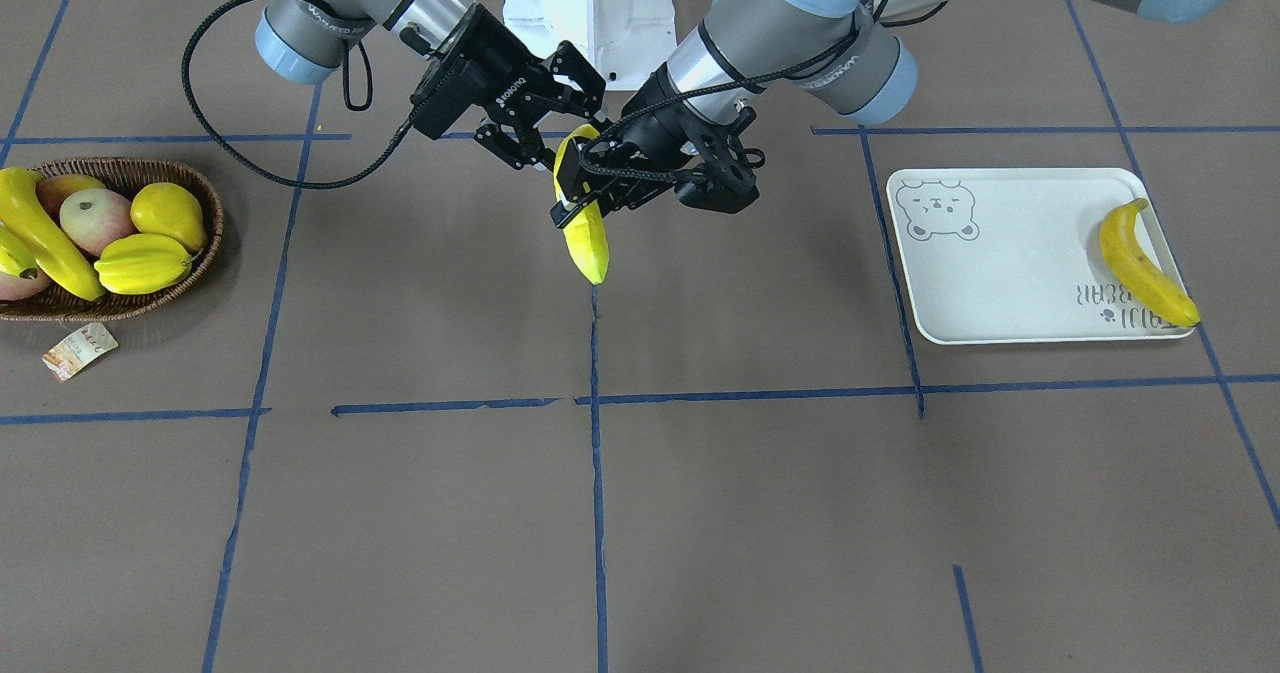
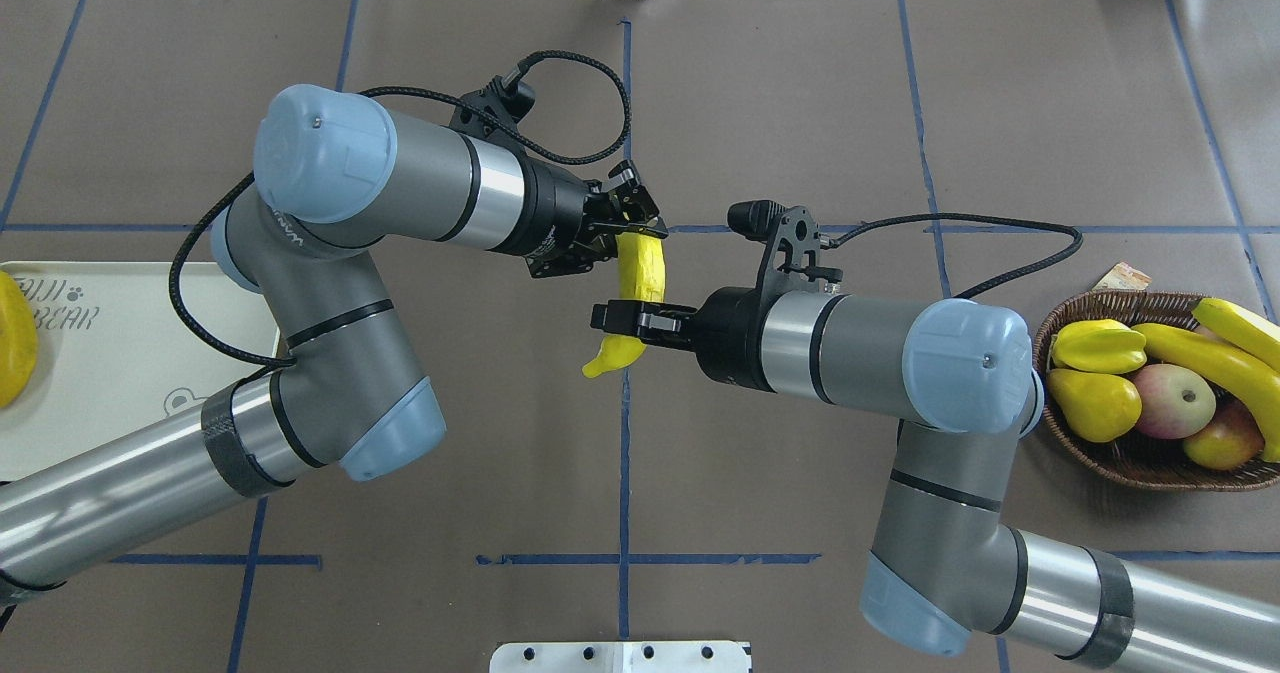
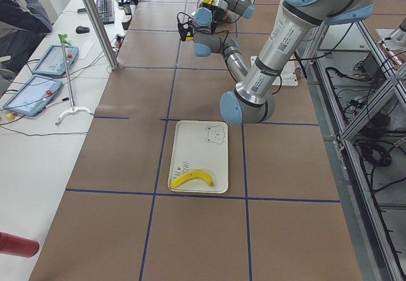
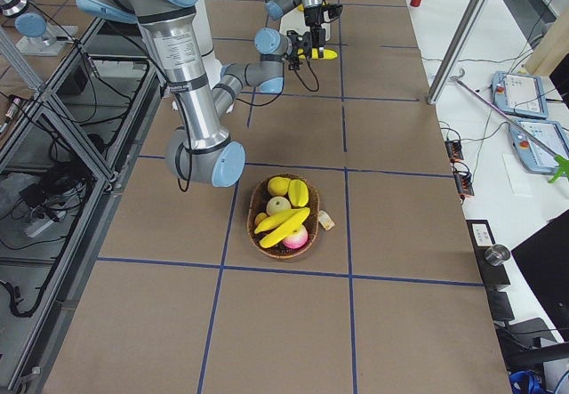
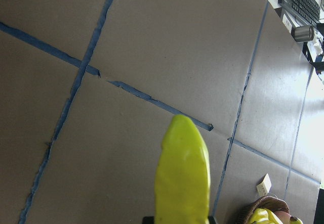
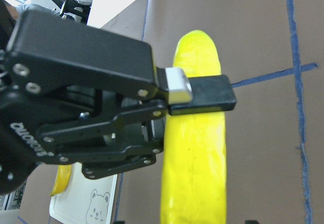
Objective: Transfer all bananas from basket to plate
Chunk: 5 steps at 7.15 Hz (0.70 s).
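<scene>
A yellow banana point(image 1: 590, 243) point(image 2: 640, 273) hangs in mid-air over the table's middle, between both grippers. My left gripper point(image 1: 575, 203) point(image 2: 635, 238) is shut on its middle; the right wrist view shows one of its fingers point(image 6: 200, 92) pressed across the banana point(image 6: 195, 153). My right gripper point(image 1: 565, 118) point(image 2: 615, 318) is open, its fingers spread around the stem end. The wicker basket point(image 1: 212, 228) point(image 2: 1120, 465) holds two more bananas point(image 1: 40, 238) point(image 2: 1210, 363). Another banana point(image 1: 1140, 268) point(image 3: 193, 179) lies on the white bear plate point(image 1: 1000, 263) point(image 2: 110, 373).
The basket also holds a starfruit point(image 1: 140, 263), a lemon point(image 1: 168, 213) and apples point(image 1: 95, 221). A paper tag point(image 1: 80, 350) lies beside it. The robot's white base point(image 1: 590, 3) stands behind the grippers. A person point(image 3: 22, 8) sits at a side desk.
</scene>
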### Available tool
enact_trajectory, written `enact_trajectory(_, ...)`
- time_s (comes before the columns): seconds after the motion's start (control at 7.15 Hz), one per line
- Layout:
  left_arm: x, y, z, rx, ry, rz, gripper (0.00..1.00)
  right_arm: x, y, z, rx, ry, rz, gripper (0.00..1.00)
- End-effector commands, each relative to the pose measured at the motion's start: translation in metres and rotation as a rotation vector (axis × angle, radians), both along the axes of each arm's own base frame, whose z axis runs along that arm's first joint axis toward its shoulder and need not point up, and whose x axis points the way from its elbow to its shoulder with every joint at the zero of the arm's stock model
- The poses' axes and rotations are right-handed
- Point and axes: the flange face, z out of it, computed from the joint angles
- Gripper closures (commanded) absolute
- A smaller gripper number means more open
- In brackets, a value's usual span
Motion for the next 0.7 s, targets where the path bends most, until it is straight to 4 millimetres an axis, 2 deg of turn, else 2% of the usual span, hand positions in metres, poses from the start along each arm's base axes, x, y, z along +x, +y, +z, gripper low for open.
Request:
enact_trajectory(0.0,-0.003,-0.004,0.012,0.005,-0.019,-0.006,1.0,0.004,-0.005,0.0,-0.002,0.006,0.006,0.0)
enact_trajectory(0.28,-0.011,-0.012,0.048,-0.035,-0.072,-0.026,1.0,0.011,-0.011,-0.001,-0.033,0.074,0.005,0.0)
enact_trajectory(0.42,-0.029,-0.026,0.078,-0.063,-0.108,-0.06,1.0,0.027,-0.018,0.0,-0.059,0.119,-0.038,0.0)
enact_trajectory(0.56,-0.049,-0.039,0.114,-0.099,-0.152,-0.093,1.0,0.057,-0.027,0.005,-0.096,0.164,-0.089,0.0)
